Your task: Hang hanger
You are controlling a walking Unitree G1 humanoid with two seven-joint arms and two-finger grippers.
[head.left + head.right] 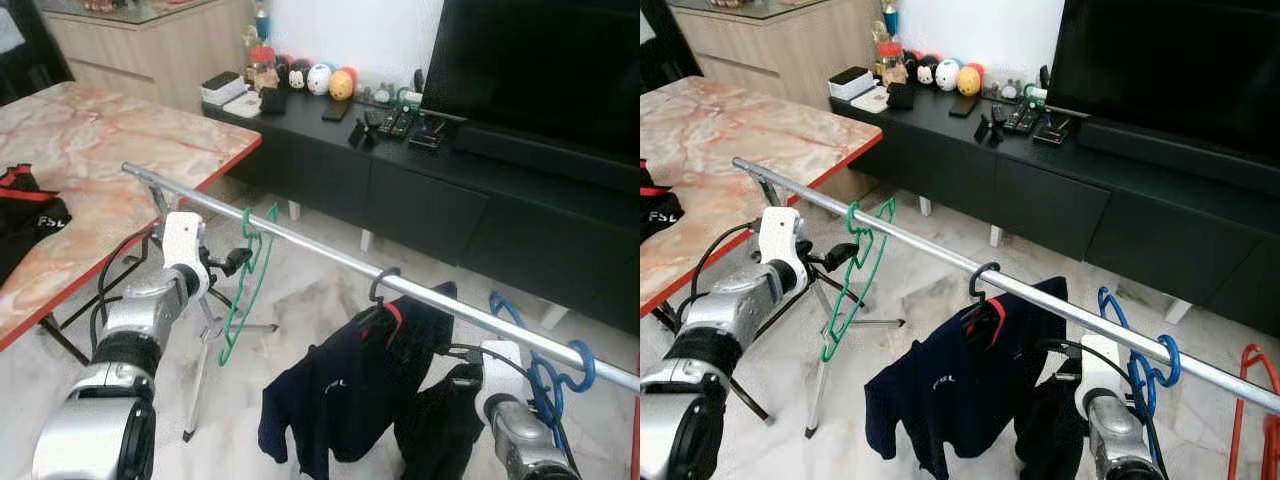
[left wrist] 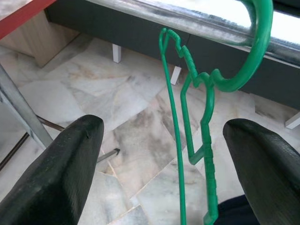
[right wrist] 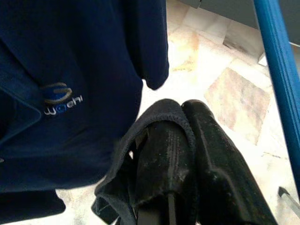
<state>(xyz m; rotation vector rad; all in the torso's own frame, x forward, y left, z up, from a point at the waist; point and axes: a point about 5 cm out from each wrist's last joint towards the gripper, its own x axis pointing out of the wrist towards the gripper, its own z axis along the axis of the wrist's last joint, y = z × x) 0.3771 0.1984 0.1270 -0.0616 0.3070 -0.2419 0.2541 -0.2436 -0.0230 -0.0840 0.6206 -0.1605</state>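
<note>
Left pincer (image 2: pixel 161 173) spread beside green hanger (image 2: pixel 206 140)

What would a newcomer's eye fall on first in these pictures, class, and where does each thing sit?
First, the long silver metal rail running across the room, with an empty green plastic hanger hooked on it near the marble-patterned table. The left end effector sits open just before that hanger, its fingers either side of it. Further along hangs a dark navy shirt, beside it the right end effector, shut on a piece of black cloth.
</note>
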